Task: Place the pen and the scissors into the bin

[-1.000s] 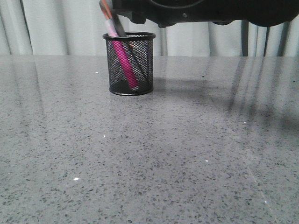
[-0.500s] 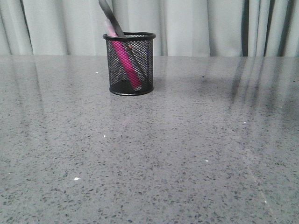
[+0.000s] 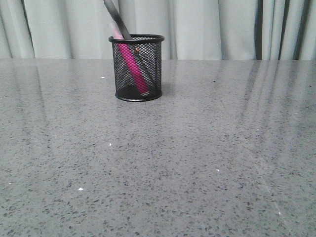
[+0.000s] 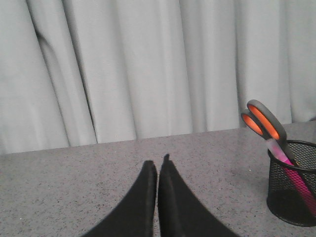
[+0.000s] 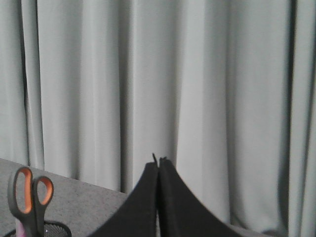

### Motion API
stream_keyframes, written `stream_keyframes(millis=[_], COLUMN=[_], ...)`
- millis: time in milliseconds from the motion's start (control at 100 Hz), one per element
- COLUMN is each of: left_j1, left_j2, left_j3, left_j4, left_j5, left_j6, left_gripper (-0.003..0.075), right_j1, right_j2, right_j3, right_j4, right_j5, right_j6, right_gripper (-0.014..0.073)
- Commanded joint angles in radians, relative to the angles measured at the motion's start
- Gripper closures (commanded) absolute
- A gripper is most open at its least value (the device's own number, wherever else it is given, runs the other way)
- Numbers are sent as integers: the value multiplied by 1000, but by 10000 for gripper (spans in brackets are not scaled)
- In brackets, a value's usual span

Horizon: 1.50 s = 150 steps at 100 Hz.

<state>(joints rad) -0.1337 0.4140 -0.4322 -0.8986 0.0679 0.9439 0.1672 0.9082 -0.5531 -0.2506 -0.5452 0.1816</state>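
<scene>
The black mesh bin (image 3: 137, 67) stands on the grey table toward the back left. The magenta pen (image 3: 131, 64) leans inside it. The scissors (image 3: 116, 17) stand in it too, handles sticking out above the rim. In the left wrist view the bin (image 4: 292, 190) is off to one side with the scissors (image 4: 264, 122) and pen (image 4: 296, 177) in it. The right wrist view shows the scissors' handles (image 5: 29, 197) and a bit of the bin's rim (image 5: 49, 228). My left gripper (image 4: 157, 163) and right gripper (image 5: 158, 162) are both shut, empty and away from the bin.
A pale curtain (image 3: 207, 27) hangs behind the table's far edge. The speckled grey tabletop (image 3: 197, 158) stretches from the bin to the front.
The dark arm that hung across the top of the front view earlier has pulled out of sight. The bin has not moved, but the pen and scissors have shifted a little in it.
</scene>
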Motion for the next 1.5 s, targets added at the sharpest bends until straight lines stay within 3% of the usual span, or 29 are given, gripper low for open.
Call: stream_keyframes(millis=[0,190,410,490,1490], left_j1=[2,2,2,2,2], left_j2=[-57,-223,-321,-322,-320], left_j3=[19,150,196,196,198], left_j4=[-21,-65,-113,-113,-109], left_j5=[-68,-68,-125,-109,-101], left_j6=[-11,-11,-11,-11,-11], left_gripper=[742,742,742,742,742], right_j1=[-41,-51,-51,-51,-51], right_j2=[-132,-401,-611,-642,-644], right_j3=[98,385,580,576,576], right_j4=[1,24,137,137,137], right_j5=[-118,-111,-109,-26,-26], right_j6=[-6,-6,-6,-6,-6], right_gripper=[662,662,662,662,662])
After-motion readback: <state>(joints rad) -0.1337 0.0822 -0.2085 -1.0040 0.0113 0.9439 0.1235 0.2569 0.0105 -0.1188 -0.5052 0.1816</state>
